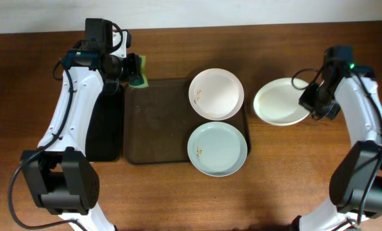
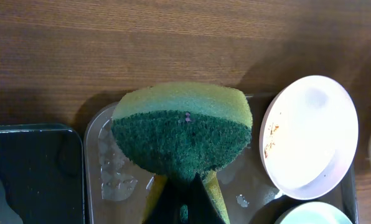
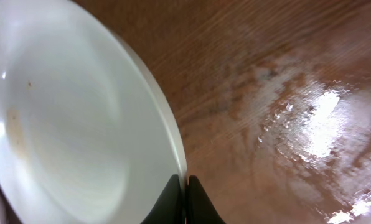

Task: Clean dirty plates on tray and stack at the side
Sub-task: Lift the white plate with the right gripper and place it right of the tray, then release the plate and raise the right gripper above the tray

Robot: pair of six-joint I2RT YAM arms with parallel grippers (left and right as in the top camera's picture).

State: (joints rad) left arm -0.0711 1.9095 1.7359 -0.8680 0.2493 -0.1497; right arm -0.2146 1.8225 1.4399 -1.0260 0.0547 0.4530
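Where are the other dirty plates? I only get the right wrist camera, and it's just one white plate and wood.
Observer: Two more sit at the right end of the brown tray: a speckled white plate farther back and a pale blue-green plate nearer the robot.
Operator: What's the other arm got?
Observer: The left gripper pinches a green-and-yellow sponge by the tray's far left corner.
Operator: Is my plate on the tray?
Observer: No. The held plate in the right gripper is off the tray, over the table to its right.
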